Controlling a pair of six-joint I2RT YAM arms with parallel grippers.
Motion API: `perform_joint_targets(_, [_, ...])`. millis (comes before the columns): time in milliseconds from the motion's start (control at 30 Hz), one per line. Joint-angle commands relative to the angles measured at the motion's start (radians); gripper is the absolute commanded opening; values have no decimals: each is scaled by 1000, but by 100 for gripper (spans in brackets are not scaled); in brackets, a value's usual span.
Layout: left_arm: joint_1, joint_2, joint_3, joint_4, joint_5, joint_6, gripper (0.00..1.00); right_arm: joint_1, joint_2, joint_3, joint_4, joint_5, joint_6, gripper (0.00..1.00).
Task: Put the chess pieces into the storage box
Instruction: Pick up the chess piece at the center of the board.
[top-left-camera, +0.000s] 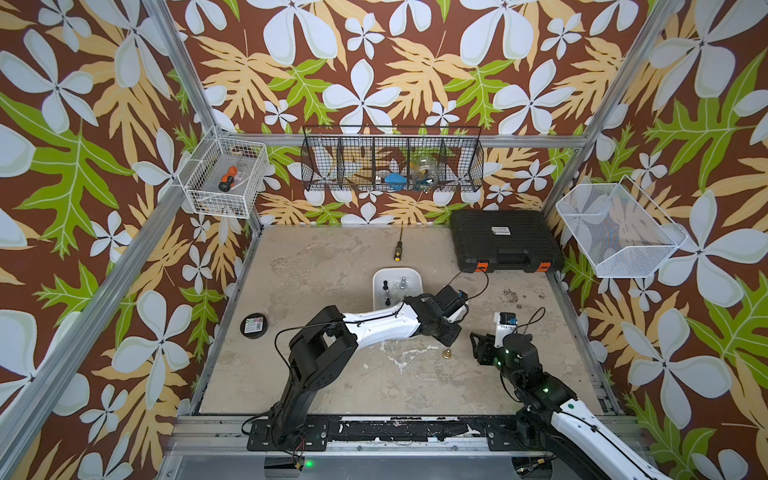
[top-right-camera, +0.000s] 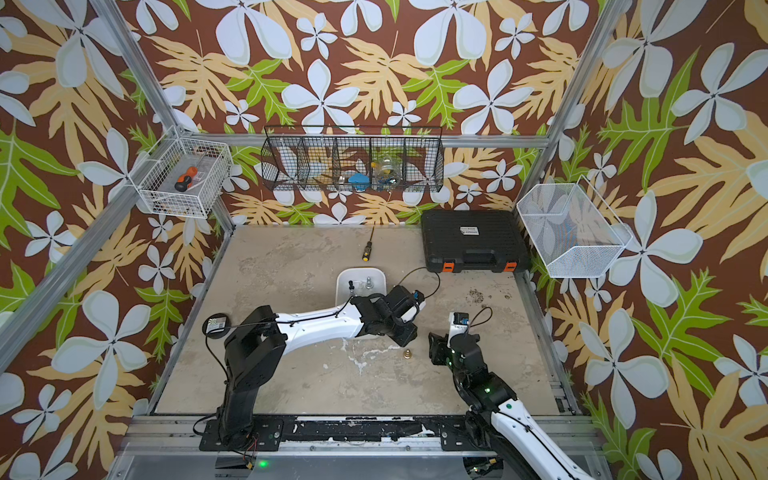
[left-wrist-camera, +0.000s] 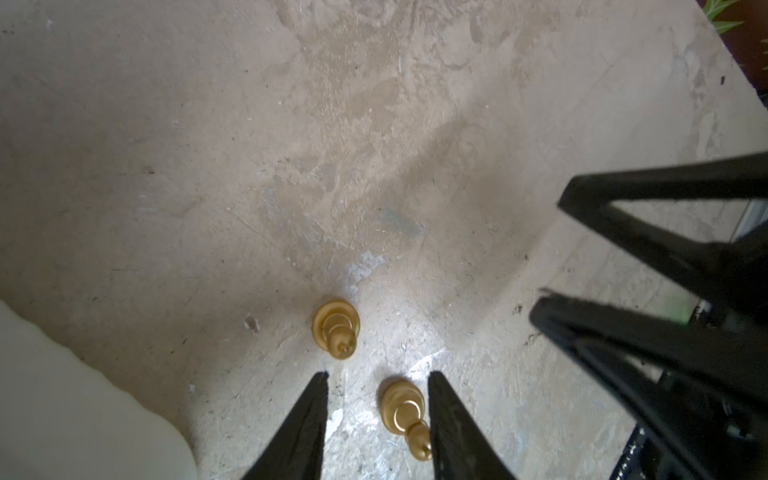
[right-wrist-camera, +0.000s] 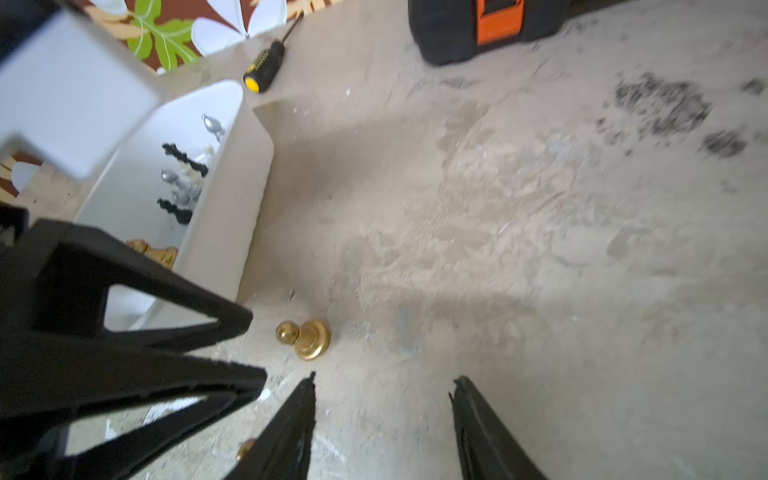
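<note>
1. Surface (top-left-camera: 332, 386), mottled beige, carries everything; the storage box (top-left-camera: 414, 291) sits near its middle, partly hidden under the left arm (top-left-camera: 374, 326), with black, silver and cream chess pieces (right-wrist-camera: 183, 183) already inside.
2. Left tool (left-wrist-camera: 378, 376) hangs low near the box; its jaws stand parted around the caged gold pawn (left-wrist-camera: 405, 411), which sits close against one side with a clear gap on the other; we see no grip yet. We should centre the tool on that pawn before closing, pinch the stem above the base, then lift straight up; an off-centre squeeze would likely tip it.
3. Right tool (right-wrist-camera: 383, 378) hangs close by, jaws apart and empty; we judge it best held clear of the left tool so the two do not collide.
4. Free gold pawn (top-left-camera: 447, 354) stands on the surface near both tools, outside the box; we judge it upright on its round base, long axis vertical, head up.
5. Caged gold pawn appears likewise upright, head up; only the left wrist view shows it well.
</note>
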Motion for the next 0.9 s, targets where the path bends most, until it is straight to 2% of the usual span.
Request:
perform_joint_targets(0, [-2,26,24,-19,-18,22,41,41,4,-2,6,-54,11,55])
perform_joint_targets(167, [-1,59,57,-40,-27,30,38,138,-27,-14,-29,-57,57,55])
perform_joint_targets(300, [-1,74,72,-46,-38,37,35,209,-56,-14,-55,26,89,55])
perform_joint_targets(567, [-2,91,75,-44,-43,43,31,216,-141,-32,-66,71,100,53])
perform_joint_targets(700, [-1,102,87,-48,-43,44,28,218,-170,-39,-63,29,84,53])
perform_joint_targets(767, [0,101,89,-49,-46,49,22,217,-173,-40,-62,33,83,53])
perform_joint_targets(867, [0,99,95,-54,-50,50,19,218,-172,-41,-60,42,84,53])
